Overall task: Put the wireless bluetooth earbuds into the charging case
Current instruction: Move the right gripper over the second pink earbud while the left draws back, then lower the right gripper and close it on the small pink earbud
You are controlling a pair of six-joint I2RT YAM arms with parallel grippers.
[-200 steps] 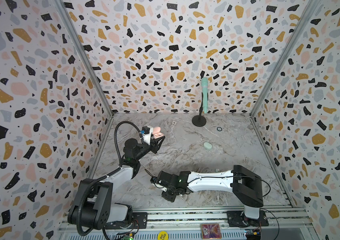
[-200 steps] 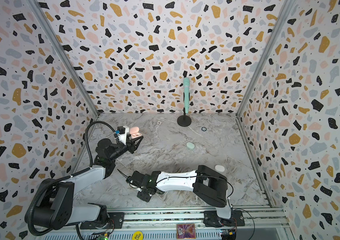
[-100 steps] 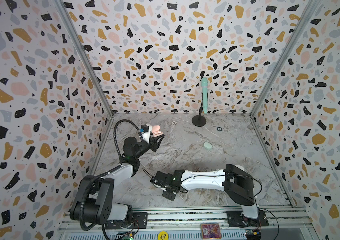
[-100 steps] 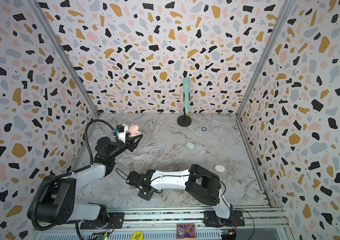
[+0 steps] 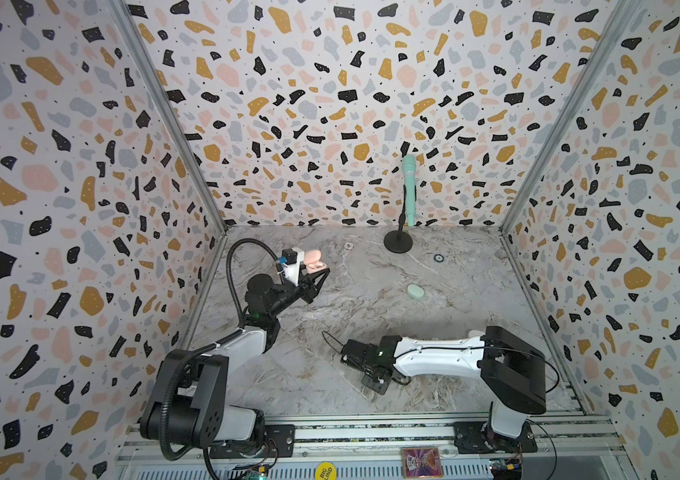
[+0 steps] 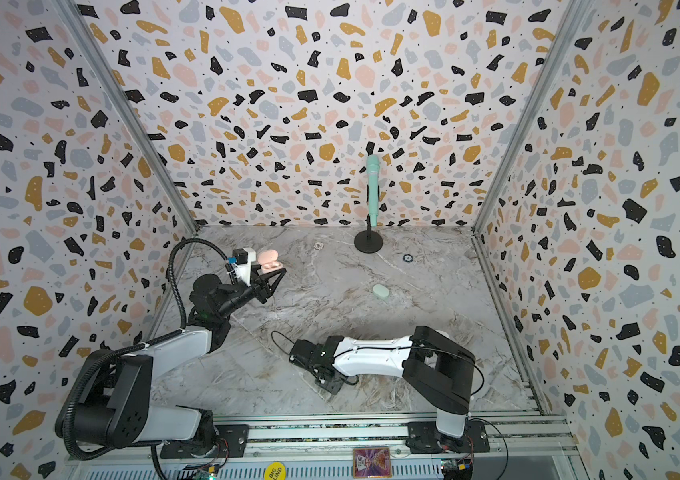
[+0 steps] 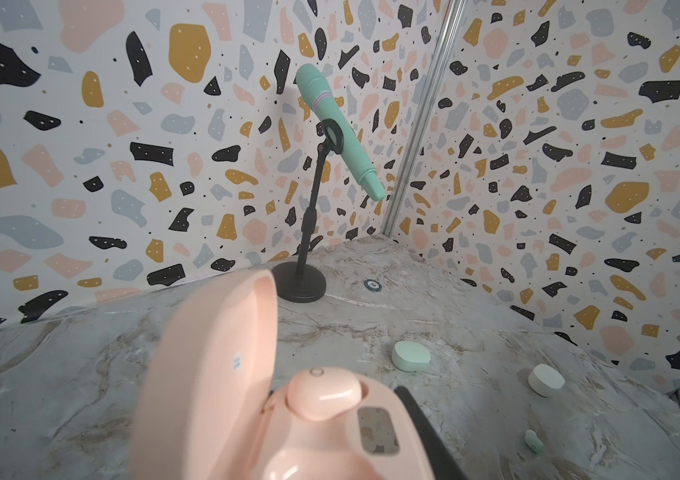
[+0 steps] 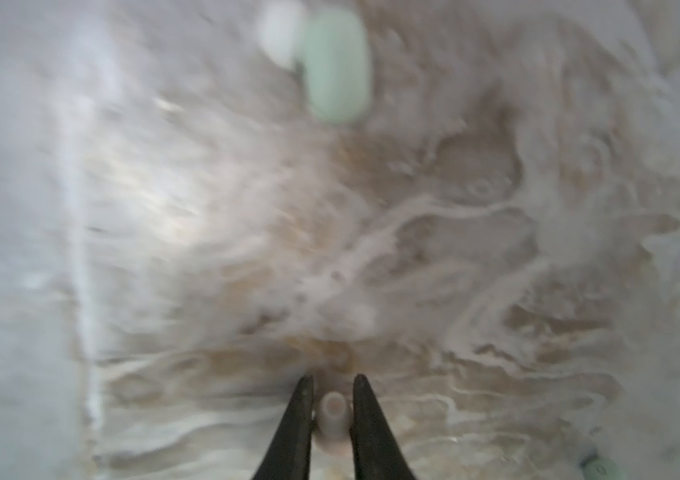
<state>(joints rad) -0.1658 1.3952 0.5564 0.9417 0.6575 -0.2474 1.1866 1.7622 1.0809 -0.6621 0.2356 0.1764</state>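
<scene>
The right hand pinches a tiny pale earbud low by the tabletop. The left hand holds the open pink charging case up. The smooth little bud may slip and roll away.

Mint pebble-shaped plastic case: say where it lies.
In both top views the mint case lies on the marble floor right of centre, in front of the black microphone stand's round base.

A mint microphone rests tilted in a black stand on the marble tabletop.
</scene>
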